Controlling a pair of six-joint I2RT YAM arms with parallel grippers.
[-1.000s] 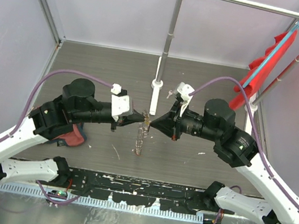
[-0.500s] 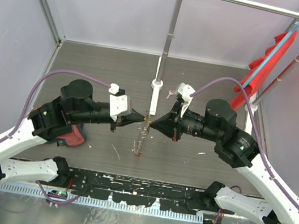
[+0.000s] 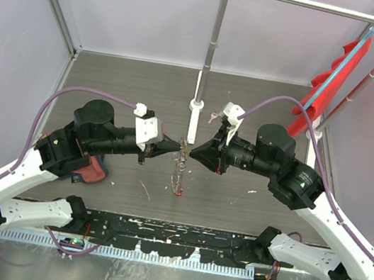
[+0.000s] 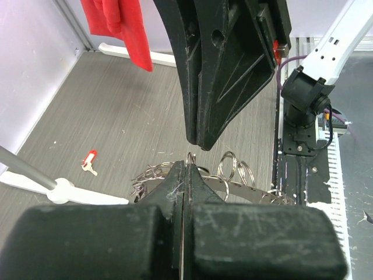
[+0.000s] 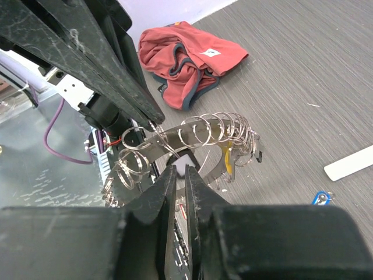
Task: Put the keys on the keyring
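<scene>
The keyring (image 3: 180,169), a metal band strung with many small split rings, hangs between my two grippers above the table. It carries a yellow key (image 5: 229,161), a black key (image 5: 258,156) and a red tag (image 3: 178,193) at its low end. My left gripper (image 3: 178,146) is shut on one small ring of the keyring (image 4: 191,158). My right gripper (image 3: 191,153) faces it tip to tip, its jaws nearly together with nothing seen between them, just beside the band (image 5: 192,137). A loose red key (image 4: 88,162) and a loose blue key (image 5: 320,198) lie on the table.
A white stand (image 3: 197,104) with a tall pole rises just behind the grippers. A red cloth (image 3: 92,172) lies crumpled under my left arm. Another red cloth (image 3: 336,70) hangs on the rack at the back right. A white strip (image 5: 348,163) lies on the table.
The keyring's low end with the red tag has swung a little right and nearer. Both gripper tips have barely moved and stay tip to tip.
</scene>
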